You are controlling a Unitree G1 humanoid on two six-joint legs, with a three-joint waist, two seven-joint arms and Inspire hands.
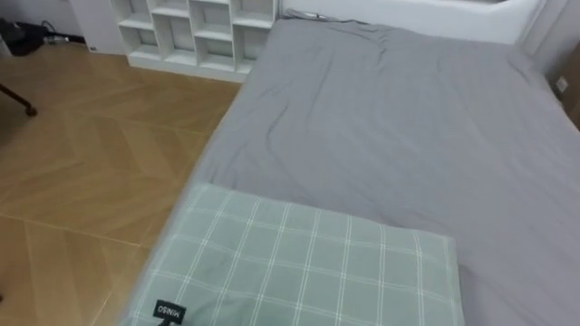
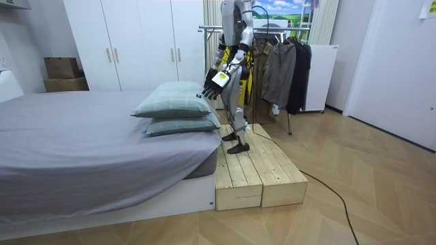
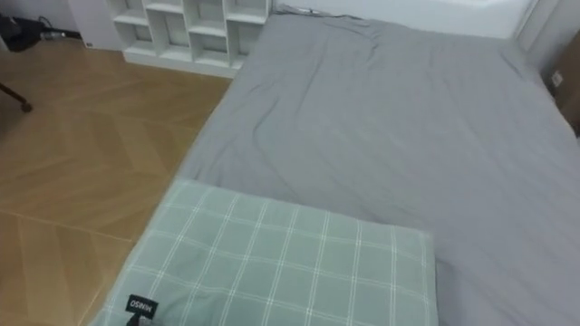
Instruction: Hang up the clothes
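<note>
Clothes hang on a rack [image 2: 212,28] behind me: a grey jacket [image 2: 279,73] and a dark garment [image 2: 300,76] beside it. I stand on a low wooden platform [image 2: 253,170] at the foot of the bed, facing the bed with my back to the rack. My left hand [image 2: 216,80] is held out in front at waist height, just above the edge of the top pillow [image 2: 174,102]. Its fingers hang relaxed and hold nothing. The eye views look down on that green checked pillow [image 1: 308,267] and the grey sheet [image 1: 399,127].
Two green pillows are stacked at the bed's foot, the lower one [image 2: 178,126] under the top one. White cube shelves [image 1: 195,32] stand beyond the wood floor [image 1: 82,154] on my left. White wardrobes [image 2: 136,44] line the far wall.
</note>
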